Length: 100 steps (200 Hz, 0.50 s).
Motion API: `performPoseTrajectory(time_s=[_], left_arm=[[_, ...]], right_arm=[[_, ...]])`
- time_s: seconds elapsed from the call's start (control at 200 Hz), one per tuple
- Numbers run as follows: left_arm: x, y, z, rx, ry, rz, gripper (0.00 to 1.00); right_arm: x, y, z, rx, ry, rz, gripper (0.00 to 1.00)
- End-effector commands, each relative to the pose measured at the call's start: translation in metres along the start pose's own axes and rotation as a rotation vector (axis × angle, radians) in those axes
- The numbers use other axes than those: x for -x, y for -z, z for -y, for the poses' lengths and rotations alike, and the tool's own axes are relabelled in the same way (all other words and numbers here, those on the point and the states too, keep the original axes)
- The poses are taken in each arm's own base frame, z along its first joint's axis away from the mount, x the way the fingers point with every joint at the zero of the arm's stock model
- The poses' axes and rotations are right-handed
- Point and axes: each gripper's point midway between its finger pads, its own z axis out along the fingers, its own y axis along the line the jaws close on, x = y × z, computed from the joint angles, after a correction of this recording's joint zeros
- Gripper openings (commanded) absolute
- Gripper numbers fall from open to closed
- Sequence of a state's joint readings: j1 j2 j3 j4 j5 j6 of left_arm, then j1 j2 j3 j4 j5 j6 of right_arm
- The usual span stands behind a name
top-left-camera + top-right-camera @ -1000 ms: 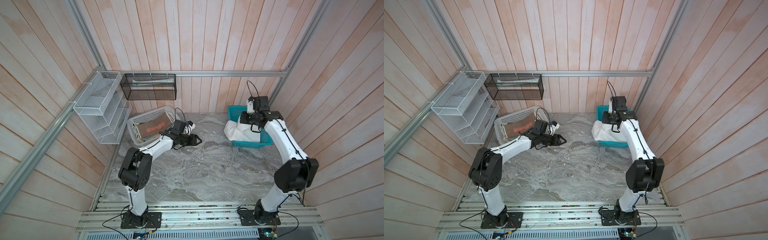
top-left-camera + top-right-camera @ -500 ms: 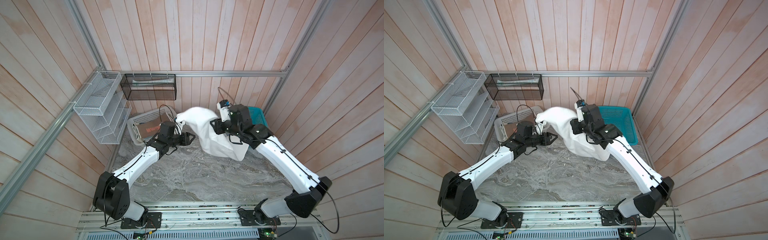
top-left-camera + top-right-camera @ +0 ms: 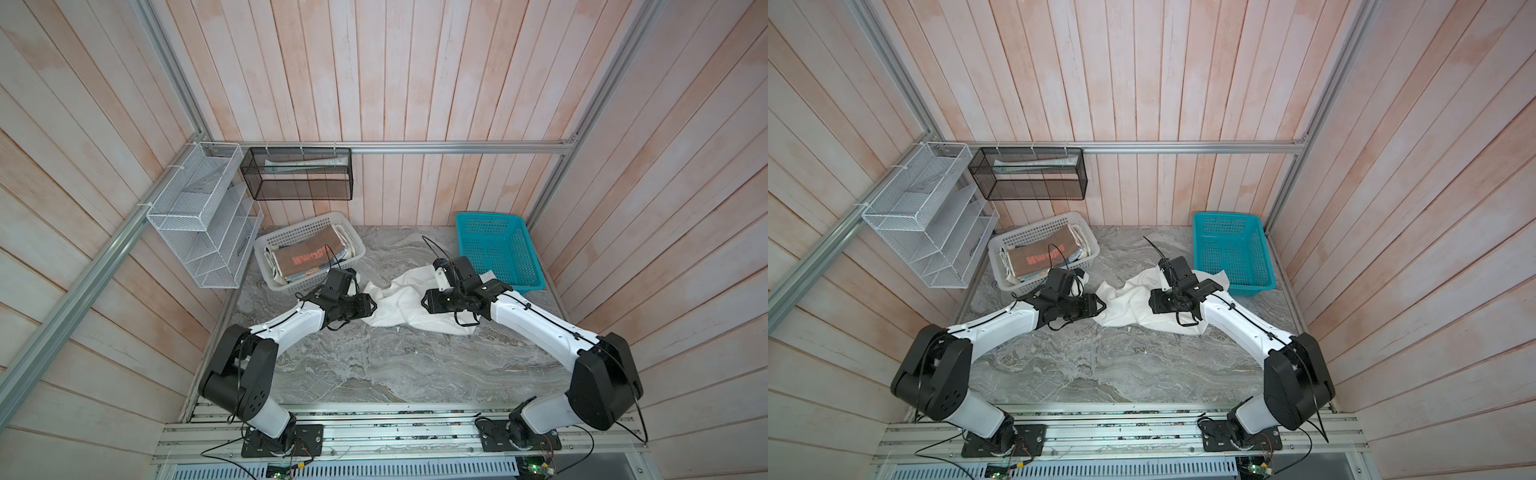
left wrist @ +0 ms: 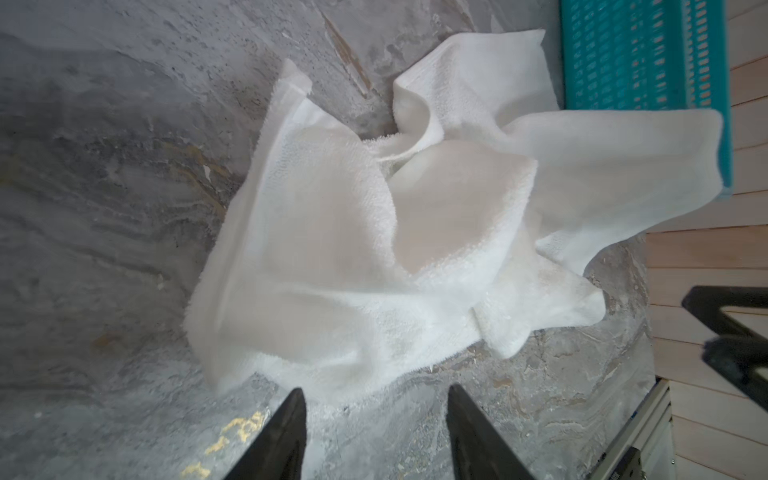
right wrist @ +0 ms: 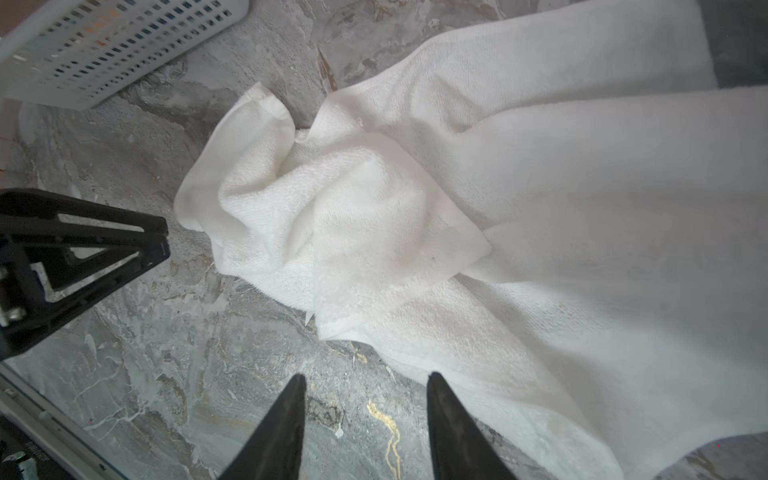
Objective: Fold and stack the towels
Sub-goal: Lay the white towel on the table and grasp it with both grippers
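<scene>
Crumpled towel [image 3: 399, 303] lies on the table [image 3: 374, 365], one corner beside the back-right basket [image 3: 498, 253]. Folded towels [image 3: 307, 259] sit in the back-left basket [image 3: 305, 228].

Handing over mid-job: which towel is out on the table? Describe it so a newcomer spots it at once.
On the grey marble table, look toward the back, between the white basket and the teal basket. The white towel lies there crumpled, between the open left tool and right tool. Unlike the folded towels in the white basket, it is plain and unfolded.
</scene>
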<state>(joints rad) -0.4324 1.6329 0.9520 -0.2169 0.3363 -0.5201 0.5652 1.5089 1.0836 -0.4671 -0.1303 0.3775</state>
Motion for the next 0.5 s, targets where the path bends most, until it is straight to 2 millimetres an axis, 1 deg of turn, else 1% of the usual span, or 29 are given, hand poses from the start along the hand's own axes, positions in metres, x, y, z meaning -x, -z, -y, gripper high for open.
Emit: performPoseTrajectory(time_s=[0.0,0.06,0.1,0.135,0.17,0.235,0.32,0.375,0.38,0.48,0.495], left_arm=[[0.012,-0.026,0.009,-0.030,-0.016,-0.023,0.55],[0.014,-0.040,0.014,-0.036,-0.031,-0.045,0.54],[0.013,-0.048,0.015,-0.047,-0.029,-0.063,0.54],[0.013,-0.054,0.011,-0.052,-0.015,-0.073,0.54],[0.010,-0.057,0.003,-0.036,0.010,-0.083,0.54],[0.000,-0.056,-0.017,-0.004,0.054,-0.100,0.53],[-0.019,-0.043,-0.044,0.052,0.094,-0.104,0.53],[-0.042,-0.031,-0.066,0.095,0.132,-0.125,0.53],[-0.041,-0.029,-0.067,0.095,0.134,-0.121,0.53],[-0.083,0.000,-0.100,0.168,0.205,-0.156,0.53],[-0.086,0.005,-0.102,0.176,0.212,-0.151,0.53]], right_arm=[[-0.011,-0.030,0.006,0.003,-0.006,-0.053,0.49],[-0.024,-0.047,0.015,-0.023,-0.005,-0.095,0.48],[-0.031,-0.057,0.019,-0.034,-0.009,-0.114,0.45],[-0.037,-0.064,0.019,-0.050,-0.002,-0.124,0.42],[-0.043,-0.071,0.014,-0.059,0.019,-0.131,0.40],[-0.053,-0.079,-0.005,-0.042,0.070,-0.145,0.37],[-0.068,-0.089,-0.037,0.009,0.134,-0.169,0.35],[-0.079,-0.094,-0.064,0.064,0.179,-0.185,0.33],[-0.080,-0.094,-0.066,0.067,0.184,-0.187,0.33],[-0.098,-0.099,-0.112,0.146,0.286,-0.217,0.31],[-0.102,-0.098,-0.120,0.163,0.304,-0.223,0.31]])
